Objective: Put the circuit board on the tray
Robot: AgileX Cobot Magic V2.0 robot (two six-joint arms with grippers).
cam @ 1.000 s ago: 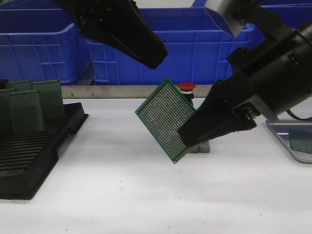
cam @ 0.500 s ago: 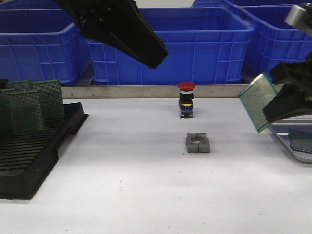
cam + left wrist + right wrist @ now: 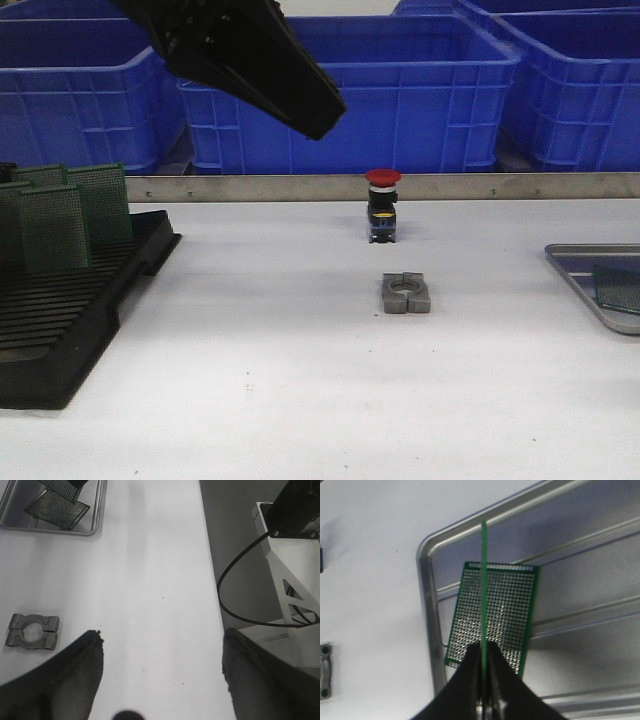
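Right tool (image 3: 482,680): closed on a green circuit board (image 3: 483,580) held edge-on, so only its thin edge shows, running straight out from between the fingertips; out of sight in the front view.
Held board against tray: it hangs above the grey metal tray (image 3: 427,615), over the corner part near the rounded rim; whether its far edge touches the tray base cannot be told.
Second board (image 3: 495,615): lies flat on the ridged tray base, directly below the held one, just beside the tray's rim.
Left tool (image 3: 162,680): fingers spread wide apart, nothing between them, raised above the white table (image 3: 300,380); in the front view it hangs high over the table's left half.
Tray in front view: at the table's right edge (image 3: 575,262), partly cut off by the frame, one flat board visible in it.
Clamp block (image 3: 406,294): small grey split piece, mid-table, well apart from the tray.
Push button (image 3: 382,205): red-capped, upright behind the clamp block.
Rack (image 3: 60,320): black slotted, at the left, with several green boards standing upright in it.
Bins (image 3: 400,90): blue crates along the back.
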